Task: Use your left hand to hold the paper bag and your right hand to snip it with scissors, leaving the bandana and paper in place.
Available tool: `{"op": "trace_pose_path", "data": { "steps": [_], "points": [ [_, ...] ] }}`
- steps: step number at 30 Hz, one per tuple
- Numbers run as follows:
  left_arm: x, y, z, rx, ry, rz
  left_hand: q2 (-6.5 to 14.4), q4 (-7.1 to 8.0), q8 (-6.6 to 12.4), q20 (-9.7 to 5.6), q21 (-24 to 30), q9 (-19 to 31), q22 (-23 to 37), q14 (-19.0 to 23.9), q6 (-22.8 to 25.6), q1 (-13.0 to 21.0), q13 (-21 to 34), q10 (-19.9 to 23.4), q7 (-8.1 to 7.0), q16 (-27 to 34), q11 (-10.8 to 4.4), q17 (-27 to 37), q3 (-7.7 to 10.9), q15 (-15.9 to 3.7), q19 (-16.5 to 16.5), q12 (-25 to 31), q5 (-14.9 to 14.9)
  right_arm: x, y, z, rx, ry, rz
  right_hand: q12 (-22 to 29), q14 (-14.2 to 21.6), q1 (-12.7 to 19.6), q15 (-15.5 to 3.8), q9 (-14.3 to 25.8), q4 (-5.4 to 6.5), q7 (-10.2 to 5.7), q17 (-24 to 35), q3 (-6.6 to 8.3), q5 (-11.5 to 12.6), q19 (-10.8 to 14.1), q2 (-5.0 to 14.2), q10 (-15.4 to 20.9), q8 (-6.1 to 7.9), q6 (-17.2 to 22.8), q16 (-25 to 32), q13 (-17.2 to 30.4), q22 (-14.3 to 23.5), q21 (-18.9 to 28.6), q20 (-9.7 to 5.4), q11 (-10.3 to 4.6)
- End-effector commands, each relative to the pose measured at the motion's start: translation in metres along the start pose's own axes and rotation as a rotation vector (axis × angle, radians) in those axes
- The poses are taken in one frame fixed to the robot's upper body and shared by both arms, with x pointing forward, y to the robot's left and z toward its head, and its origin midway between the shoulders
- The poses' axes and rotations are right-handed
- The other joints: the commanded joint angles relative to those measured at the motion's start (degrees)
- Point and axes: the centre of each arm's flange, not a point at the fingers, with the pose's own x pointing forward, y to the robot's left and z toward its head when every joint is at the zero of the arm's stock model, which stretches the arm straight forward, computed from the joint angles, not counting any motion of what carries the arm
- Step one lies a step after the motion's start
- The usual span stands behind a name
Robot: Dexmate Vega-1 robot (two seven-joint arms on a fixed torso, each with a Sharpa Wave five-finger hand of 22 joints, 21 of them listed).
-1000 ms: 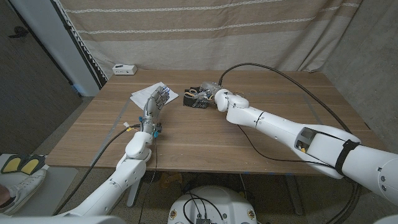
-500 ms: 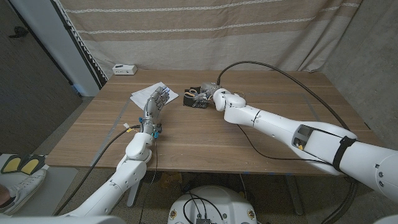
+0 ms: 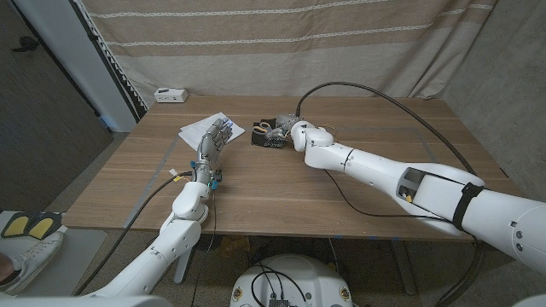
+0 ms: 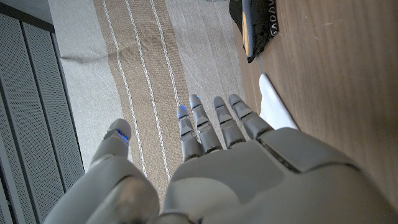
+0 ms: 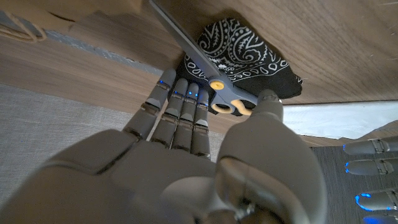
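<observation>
Reaching across the tabletop [image 3: 281, 183], my right hand [image 5: 205, 118] sat at the scissors [image 5: 199, 59], fingers [image 5: 180, 109] extended side by side under the blades and my thumb [image 5: 267, 112] up beside the orange-yellow handle loops [image 5: 231, 107]; whether I actually gripped them I could not tell, though my fingertips lay right against them. The grey blades ran out past my fingers, closed together, over the black paisley bandana [image 5: 249, 59], which lay folded on the wood just beyond my fingertips. In the head view that same hand [image 3: 294, 132] was at the dark bundle [image 3: 271, 136] near the middle of the far half of the tabletop. A brown paper bag [image 5: 37, 28] edge showed off to one side of the blades, lying on the wood. My left hand [image 3: 213, 141] held nothing, fingers straight and slightly spread, poised over the white paper [image 3: 209, 128] toward the far left of the tabletop. In its wrist view, my left fingers [image 4: 217, 121] pointed toward the striped curtain [image 4: 143, 62], with a white corner of paper [image 4: 273, 106] beside them.
</observation>
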Motion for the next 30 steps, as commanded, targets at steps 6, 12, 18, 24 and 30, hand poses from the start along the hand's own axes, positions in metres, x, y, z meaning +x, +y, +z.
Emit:
{"op": "trace_pose_path", "data": {
  "steps": [6,12,18,24,30],
  "points": [
    [0.0,0.004,-0.001,-0.017,0.001,-0.011,0.0,-0.07,0.1,-5.56,0.05,0.17,0.18,0.6,1.02,0.8,0.12,0.5,0.45,-0.18,0.36,0.28,-0.23,-8.79,0.18,0.15,0.38,0.005,0.0,0.003,-0.003,0.015,0.0,0.94,1.29,-3.43,-1.97,0.1,2.2,-0.28,0.68,-0.68,-1.21,0.79,0.7,1.6,0.25,1.87,0.82,0.42,0.31,0.92,0.08,-0.3],
    [0.0,0.003,-0.002,-0.021,0.005,-0.016,-0.01,-0.01,0.24,-5.61,0.02,0.18,0.18,0.53,1.54,0.69,0.12,0.68,0.45,-0.22,0.35,0.29,-0.31,-8.65,0.1,0.16,0.36,0.005,0.001,0.004,-0.008,0.014,0.004,1.1,1.5,-3.83,-2.03,0.09,2.43,-0.18,0.79,-0.68,-1.48,0.81,0.78,1.94,0.32,2.39,0.97,0.49,0.35,1.04,0.14,-0.12],
    [0.001,0.002,-0.003,-0.024,0.005,-0.021,0.0,0.03,0.24,-5.63,0.0,0.18,0.18,0.61,1.66,0.64,0.12,0.82,0.47,-0.19,0.34,0.29,-0.36,-8.66,0.05,0.18,0.35,0.008,0.003,0.005,-0.026,0.023,0.005,1.14,1.7,-3.26,-2.16,0.05,1.98,-0.26,0.82,-0.52,-1.61,0.87,0.46,2.03,0.22,2.48,1.09,0.54,0.36,1.16,0.19,-0.14],
    [0.002,0.003,-0.002,-0.023,0.007,-0.022,0.02,0.06,0.23,-5.63,0.01,0.18,0.18,0.56,1.77,0.59,0.12,0.94,0.43,-0.22,0.23,0.29,-0.4,-8.68,0.05,0.18,0.34,0.011,0.007,0.004,-0.024,0.048,0.014,1.36,2.42,-1.62,-1.99,-0.01,0.9,0.16,0.86,0.15,-1.8,2.99,0.28,2.51,0.11,2.92,1.47,0.67,0.31,2.18,-0.29,0.12],
    [0.003,0.003,-0.002,-0.023,0.005,-0.024,0.04,0.08,0.22,-5.63,0.0,0.18,0.18,0.6,1.89,0.56,0.12,0.96,0.39,-0.21,0.26,0.29,-0.43,-8.61,0.02,0.14,0.34,0.014,0.01,0.002,-0.035,0.061,0.024,1.64,2.9,-1.19,-1.95,-0.05,0.6,0.3,0.95,0.41,-2.04,3.37,0.27,3.18,0.22,3.75,1.78,0.75,0.24,2.43,-0.31,0.24]
  ]
}}
